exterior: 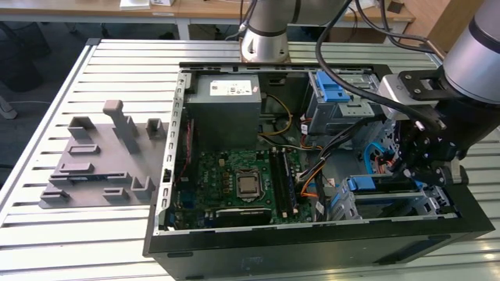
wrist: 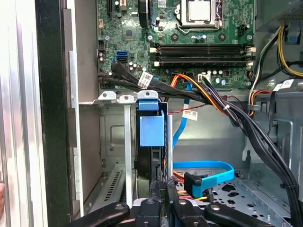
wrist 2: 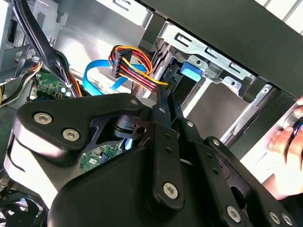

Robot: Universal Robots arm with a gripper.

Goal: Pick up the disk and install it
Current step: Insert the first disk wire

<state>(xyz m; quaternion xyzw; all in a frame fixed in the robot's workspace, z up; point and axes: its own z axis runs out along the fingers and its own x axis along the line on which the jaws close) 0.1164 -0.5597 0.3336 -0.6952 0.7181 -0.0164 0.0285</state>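
Gripper (exterior: 422, 167) was low inside the open computer case (exterior: 312, 249), over the drive bay (exterior: 390, 202) at the corner farthest from the power supply (exterior: 226, 111). We saw its fingers (wrist: 161, 196) drawn close on the edge of the disk (wrist: 152, 142), which stood on edge in the bay's slot, blue frame tab toward the motherboard (wrist: 189, 42). We judged it was gripping the disk, pressing it down along the metal rails. The blue data cable (wrist: 208, 172) and coloured power leads (wrist 2: 135, 66) lay just beside the bay, away from the slot. A person's hand (wrist 2: 286, 151) rested outside the case wall near the bay, likely steadying the case.
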